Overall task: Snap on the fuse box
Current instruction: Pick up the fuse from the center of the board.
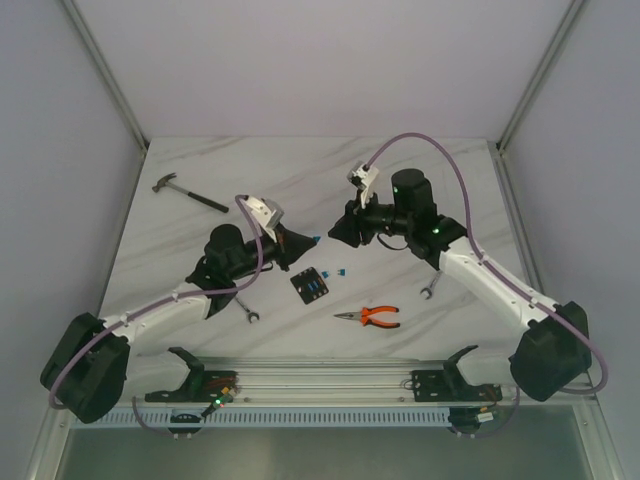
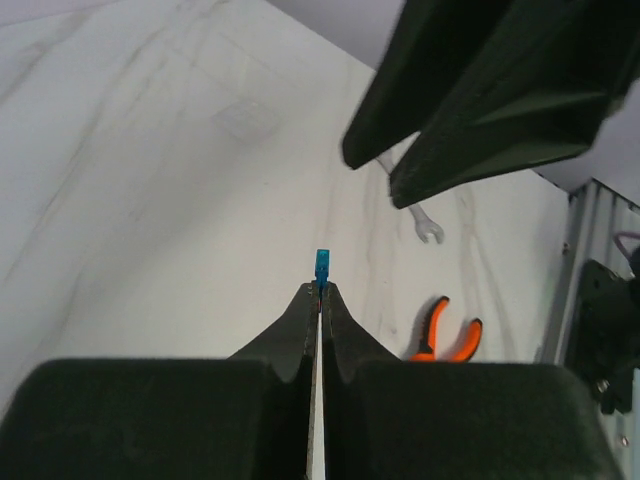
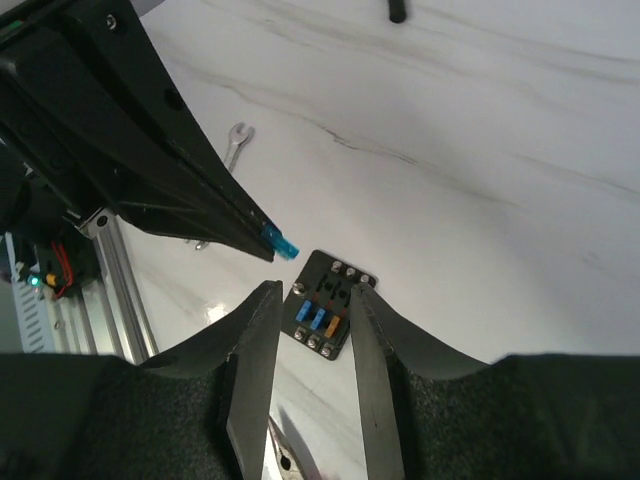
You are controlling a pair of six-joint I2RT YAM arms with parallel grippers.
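1. The left gripper [image 2: 321, 288] is pinching a small blue fuse [image 2: 322, 263] between its closed fingertips, and the fuse is sticking out past the tips.
2. The right gripper [image 3: 317, 288] is hovering just to the right of it above the middle of the table [image 1: 300, 170], with its jaws standing partly apart and nothing between them.
3. In the top view the 2 grippers are pointing at each other, tips near but apart.
4. The fuse box [image 1: 310, 286] is lying flat on the table, near of both grippers and roughly between the 2 arms.
5. In the right wrist view the box is showing through the gap between the fingers, with blue fuses and 1 orange one sitting in its face.
6. Orange-handled pliers [image 1: 370, 317] are lying to the right of the box, slightly nearer.
7. A hammer [image 1: 188, 193] is resting at the far left.
8. 1 wrench [image 1: 247, 312] is lying left of the box and another wrench [image 1: 428, 289] to the right.
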